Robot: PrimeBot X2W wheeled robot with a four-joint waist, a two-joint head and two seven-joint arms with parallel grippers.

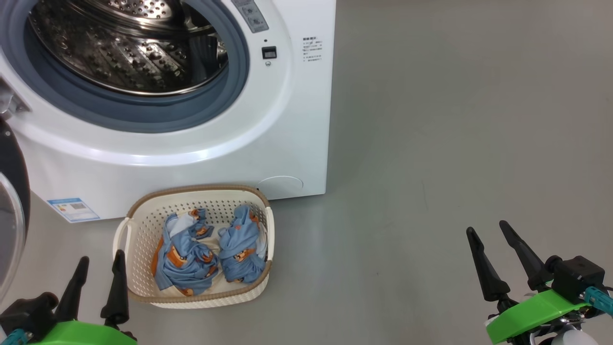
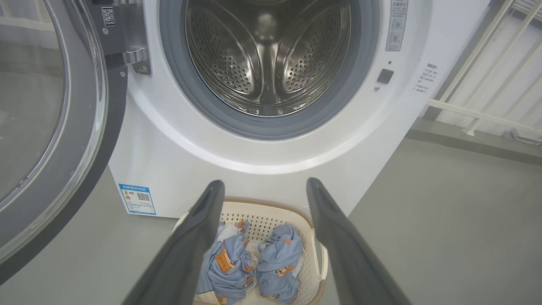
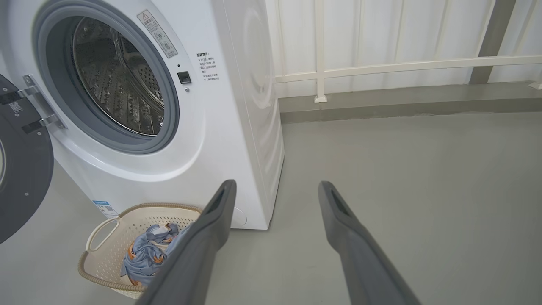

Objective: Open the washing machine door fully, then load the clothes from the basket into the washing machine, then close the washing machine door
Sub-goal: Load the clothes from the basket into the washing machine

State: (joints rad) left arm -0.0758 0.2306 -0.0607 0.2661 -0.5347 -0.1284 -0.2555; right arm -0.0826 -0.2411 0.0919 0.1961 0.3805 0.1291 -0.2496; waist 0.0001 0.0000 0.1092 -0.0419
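Door: the washing machine door [image 2: 91,140] is hanging wide open, left of the washing machine [image 1: 287,120].
Clothes [image 1: 184,261]: lying in the basket [image 1: 191,188], just before the machine.
Grippers: the left gripper [image 1: 102,255] and right gripper [image 1: 487,226] are hovering near, spread wide, holding nothing.

Blue sticker [image 1: 73,209] on washing machine [image 1: 297,143], print illegible

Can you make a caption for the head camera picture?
The washing machine door stands open; the clothes wait in the basket; left gripper and right gripper hover open, empty.
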